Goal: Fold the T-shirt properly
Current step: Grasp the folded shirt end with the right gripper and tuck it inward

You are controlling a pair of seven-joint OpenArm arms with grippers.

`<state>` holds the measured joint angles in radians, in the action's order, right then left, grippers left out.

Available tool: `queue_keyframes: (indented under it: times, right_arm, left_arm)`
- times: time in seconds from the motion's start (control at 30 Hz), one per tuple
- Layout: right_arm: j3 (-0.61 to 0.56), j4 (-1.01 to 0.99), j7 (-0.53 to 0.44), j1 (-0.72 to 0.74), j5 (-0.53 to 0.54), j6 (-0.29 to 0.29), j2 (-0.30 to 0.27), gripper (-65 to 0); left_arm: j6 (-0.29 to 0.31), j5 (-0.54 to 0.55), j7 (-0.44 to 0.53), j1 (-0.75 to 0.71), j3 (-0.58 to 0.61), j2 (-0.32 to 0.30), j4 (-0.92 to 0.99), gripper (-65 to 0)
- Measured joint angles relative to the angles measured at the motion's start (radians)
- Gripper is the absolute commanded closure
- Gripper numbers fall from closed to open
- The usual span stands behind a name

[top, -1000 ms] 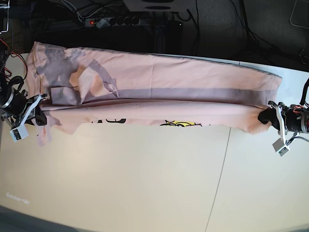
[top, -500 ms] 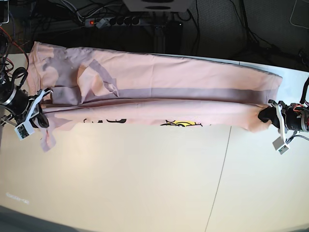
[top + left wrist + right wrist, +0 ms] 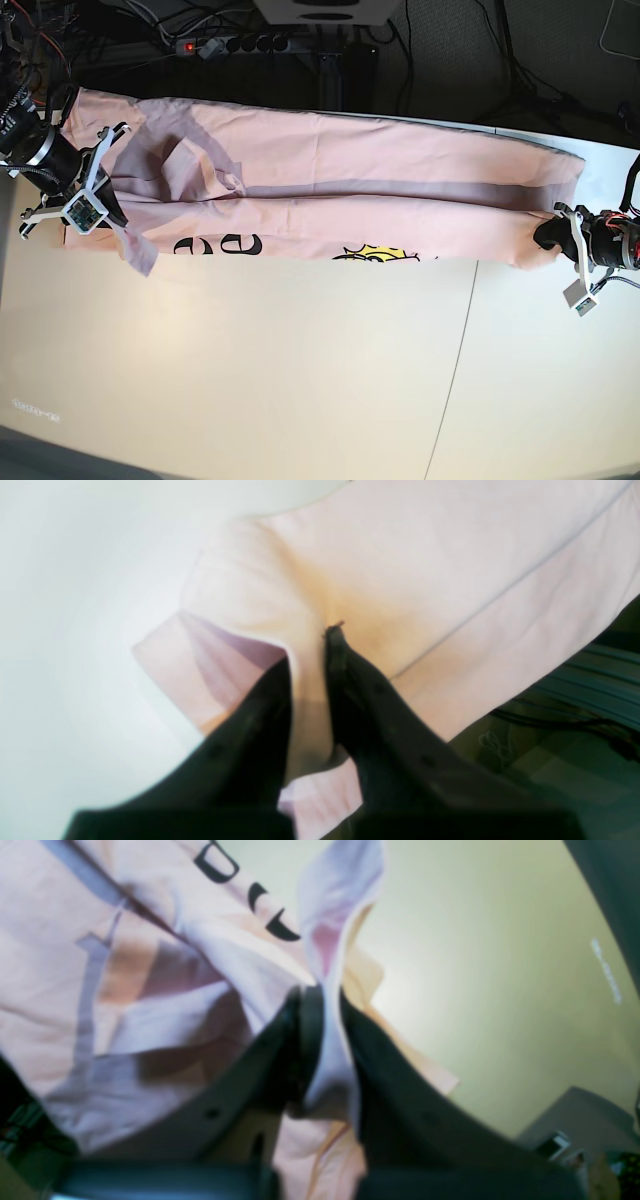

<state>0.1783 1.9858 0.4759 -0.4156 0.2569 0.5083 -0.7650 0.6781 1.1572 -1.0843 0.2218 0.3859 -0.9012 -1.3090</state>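
Plainly, T-shirt [image 3: 330,190] showing black "ee", left gripper [image 3: 552,236] and right gripper [image 3: 103,205] each pinching its fabric

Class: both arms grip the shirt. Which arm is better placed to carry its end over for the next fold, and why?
Probably the right gripper: it holds the T-shirt end lifted off the table, while the left gripper holds its end up less high.
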Motion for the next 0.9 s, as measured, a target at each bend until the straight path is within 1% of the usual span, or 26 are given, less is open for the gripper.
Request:
queue_keyframes:
  times: [0.23,0.3,0.37,0.47,0.67,0.7,0.73,0.77,0.8,0.83,0.87,0.9]
  right_arm:
    - [0.0,0.0,0.018,-0.054,-0.001,0.0,0.0,0.0]
    - [0.0,0.0,0.018,-0.072,0.013,0.0,0.0,0.0]
    - [0.0,0.0,0.018,-0.083,0.015,0.0,0.0,0.0]
    - [0.0,0.0,0.035,-0.083,0.016,0.0,0.006,0.0]
    - [0.0,-0.006,0.038,-0.084,0.023,0.0,0.017,-0.6]
    - [0.0,-0.008,0.038,-0.084,0.023,0.0,0.017,-9.8]
    - [0.0,-0.008,0.039,-0.084,0.023,0.0,0.017,-19.6]
    - [0.0,-0.008,0.049,-0.084,0.026,0.0,0.017,-27.8]
    - [0.0,-0.008,0.064,-0.084,0.026,0.0,0.017,-34.1]
    - [0.0,-0.01,0.072,-0.084,0.026,0.0,0.017,-37.7]
    - [0.0,-0.011,0.079,-0.084,0.027,0.0,0.017,-38.6]
    - [0.0,-0.011,0.087,-0.084,0.027,0.0,0.017,-38.6]
  left_arm:
    - [0.0,0.003,-0.001,0.0,0.0,0.0,0.0,0.0]
    - [0.0,0.004,-0.001,0.0,0.0,0.0,0.0,0.0]
    - [0.0,0.023,-0.004,-0.001,0.0,-0.001,0.0,0.0]
    - [0.0,0.028,-0.004,-0.017,0.0,-0.002,0.0,0.0]
    - [0.0,0.027,-0.004,-0.05,0.0,-0.002,0.0,0.0]
    - [0.0,0.025,-0.004,-0.05,0.0,-0.002,0.0,-3.9]
    - [0.0,0.026,-0.004,-0.049,0.0,-0.002,0.0,-10.0]
    - [0.0,0.024,-0.003,-0.049,0.0,-0.002,0.0,-15.4]
    - [0.0,0.023,-0.004,-0.05,0.0,-0.002,0.0,-19.9]
    - [0.0,0.02,-0.004,-0.05,0.0,-0.002,0.0,-23.3]
    - [0.0,0.018,-0.004,-0.049,0.0,-0.002,0.0,-24.6]
    - [0.0,0.017,-0.004,-0.049,0.0,-0.002,0.0,-24.7]
